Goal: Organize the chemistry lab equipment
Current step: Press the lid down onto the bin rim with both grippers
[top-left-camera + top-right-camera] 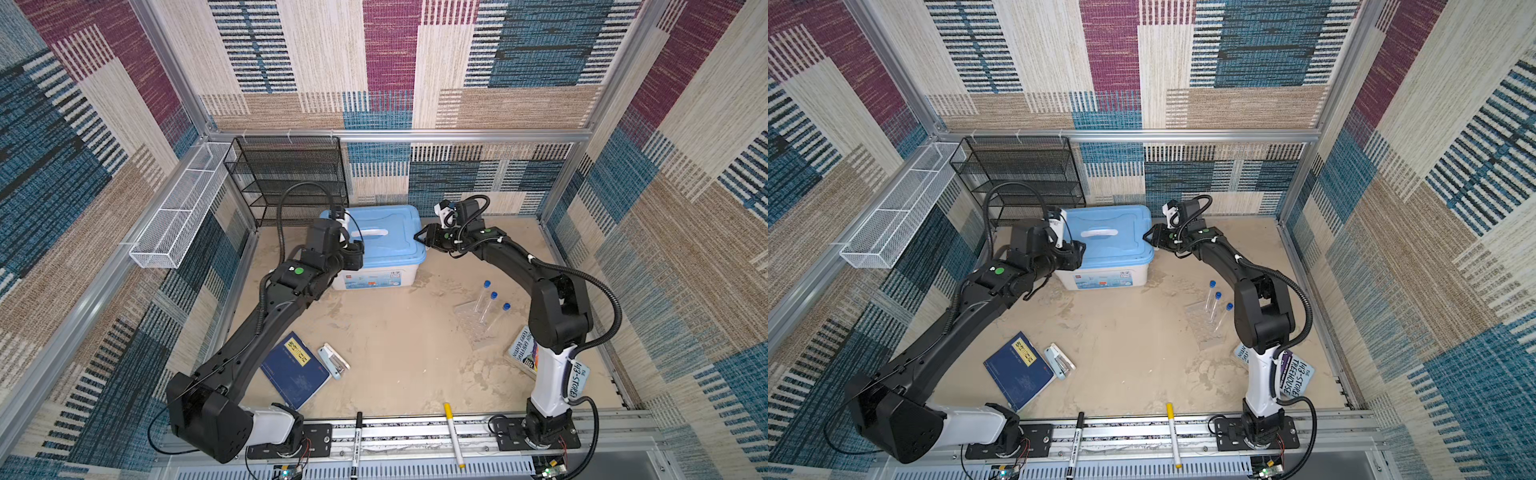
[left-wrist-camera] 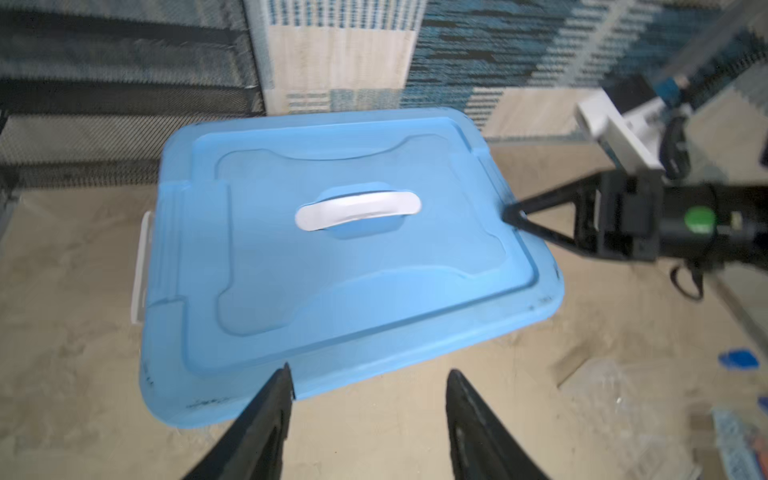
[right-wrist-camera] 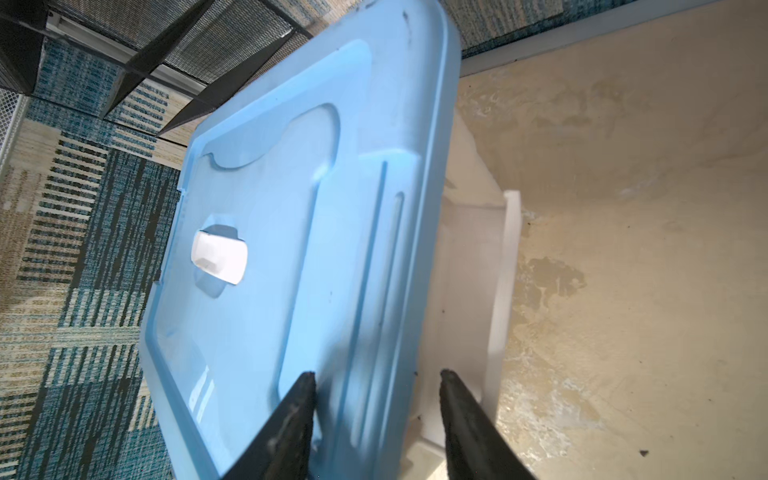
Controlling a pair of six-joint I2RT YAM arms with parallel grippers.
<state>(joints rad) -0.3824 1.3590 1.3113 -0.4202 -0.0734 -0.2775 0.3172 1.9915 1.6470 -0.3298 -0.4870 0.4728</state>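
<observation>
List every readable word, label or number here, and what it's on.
"STOREY TREEHOUSE": pale blue book cover.
"TERRY DENTON": same cover, in a top view.
Too small or blurred: yellow label on navy book; stickers on white blue-lidded bin; print on black marker pen.

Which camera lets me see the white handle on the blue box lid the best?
The left wrist view. There the white handle shows whole and big, in the middle of the blue lid. In both top views it is small and far away. In the right wrist view it looks short, because it is seen from its end.
</observation>
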